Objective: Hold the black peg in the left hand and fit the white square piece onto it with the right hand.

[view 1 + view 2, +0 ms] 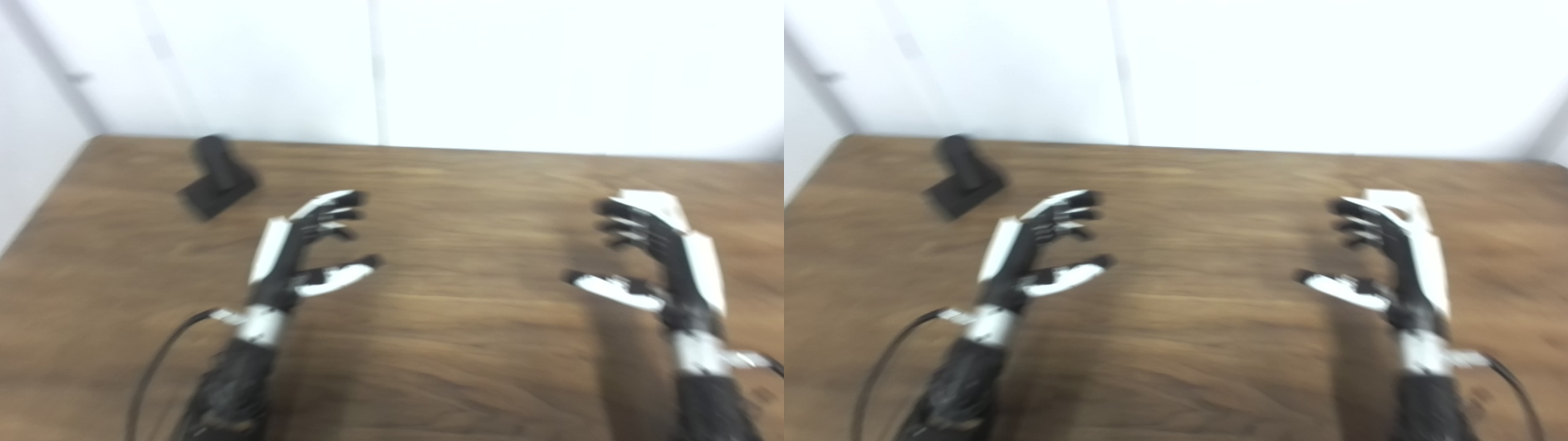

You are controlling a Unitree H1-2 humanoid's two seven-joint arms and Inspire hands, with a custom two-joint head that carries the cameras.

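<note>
Both hands empty, fingers wide: black peg (215,177) lies beyond the left hand (304,248); white square piece (1393,204) just behind the right hand (1387,263).

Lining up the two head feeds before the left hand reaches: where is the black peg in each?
Left eye view: black peg upper left on the table, beyond and left of the open left hand.
Right eye view: same peg, nearer the picture's left edge.
Shared landmark: the vertical wall seam above the table's far edge.
</note>
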